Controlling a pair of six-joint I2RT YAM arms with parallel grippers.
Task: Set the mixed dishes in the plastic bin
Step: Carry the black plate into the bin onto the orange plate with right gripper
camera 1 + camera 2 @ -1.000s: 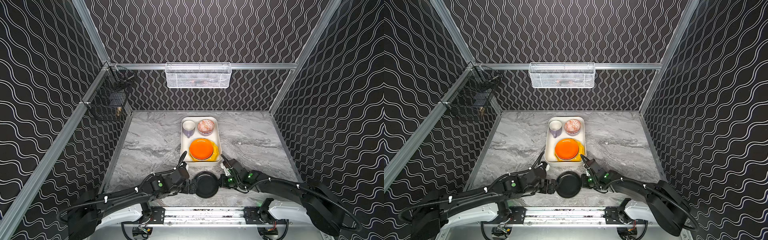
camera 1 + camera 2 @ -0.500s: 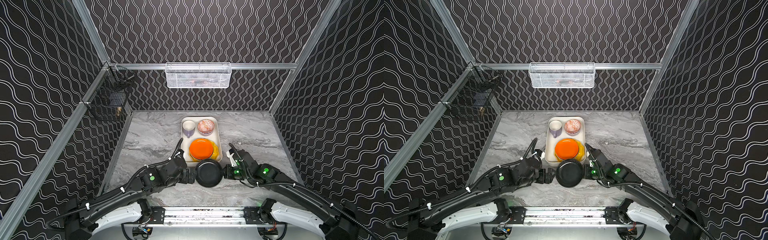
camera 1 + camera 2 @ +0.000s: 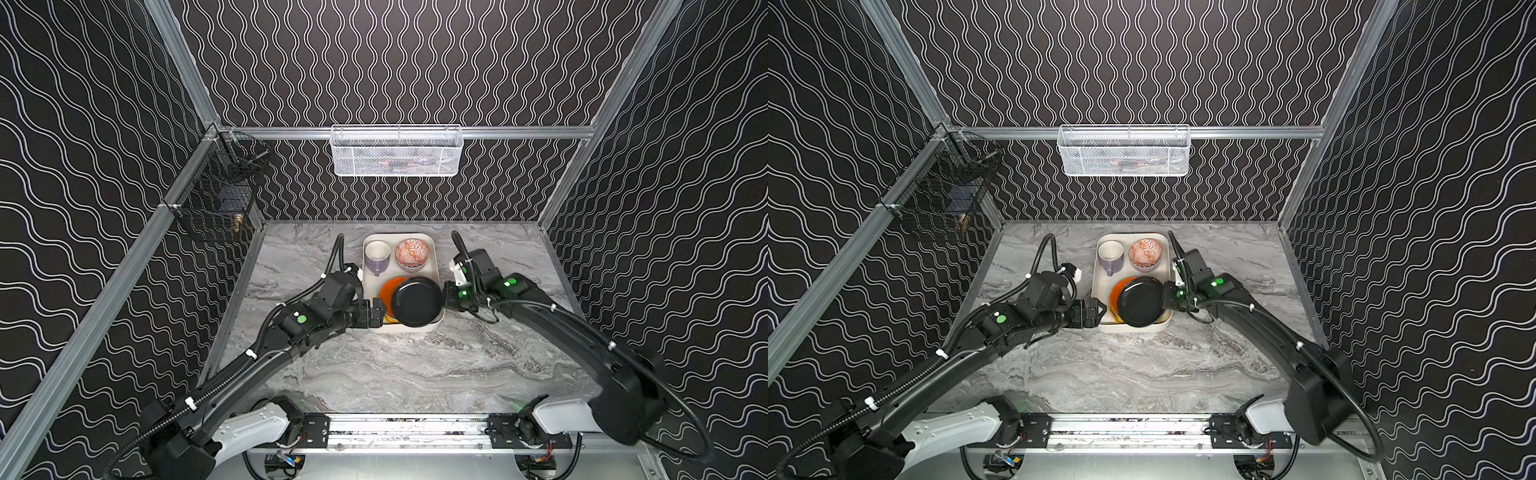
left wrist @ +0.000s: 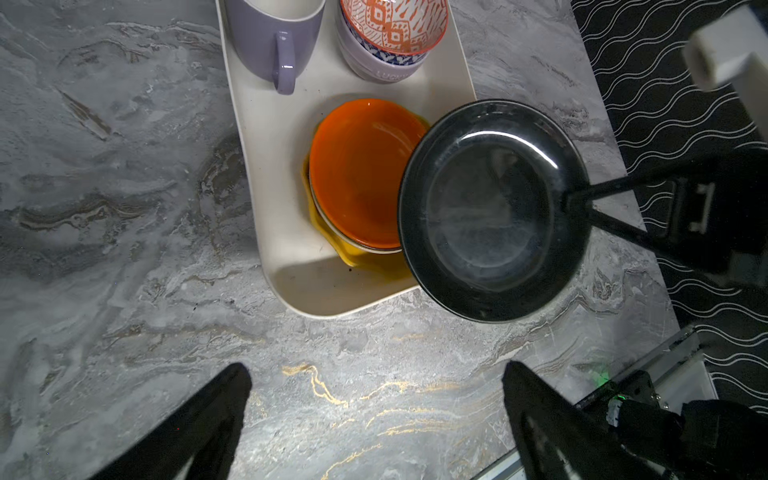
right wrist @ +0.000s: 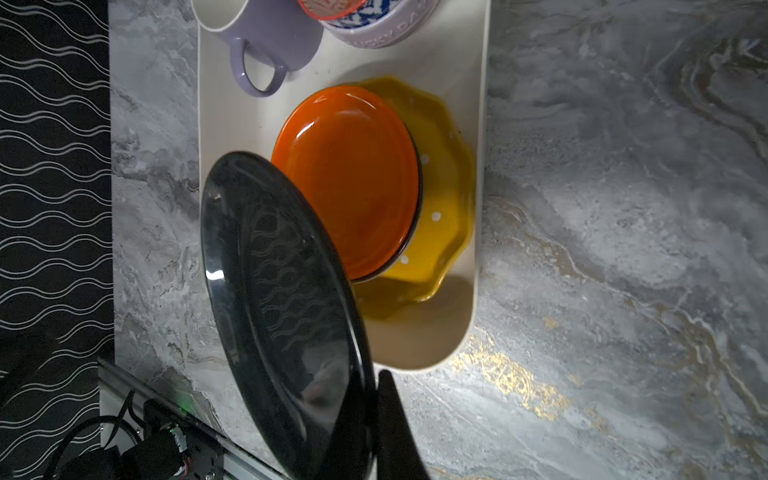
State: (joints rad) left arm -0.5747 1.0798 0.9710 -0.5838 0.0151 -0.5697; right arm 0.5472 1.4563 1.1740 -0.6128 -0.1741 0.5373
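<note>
While the right gripper (image 3: 444,297) pinches the black plate (image 3: 417,301) by its rim, jaws closed tight on it, the plate hangs tilted over the near end of the plastic bin (image 3: 434,266), overlapping the orange plate (image 3: 386,291) (itself on the yellow scalloped plate (image 5: 440,232)). Beside the bin, the left gripper (image 3: 376,311) gapes wide, empty. At the bin's far end sit the lavender mug (image 3: 377,254) and the patterned bowl (image 3: 411,252).
</note>
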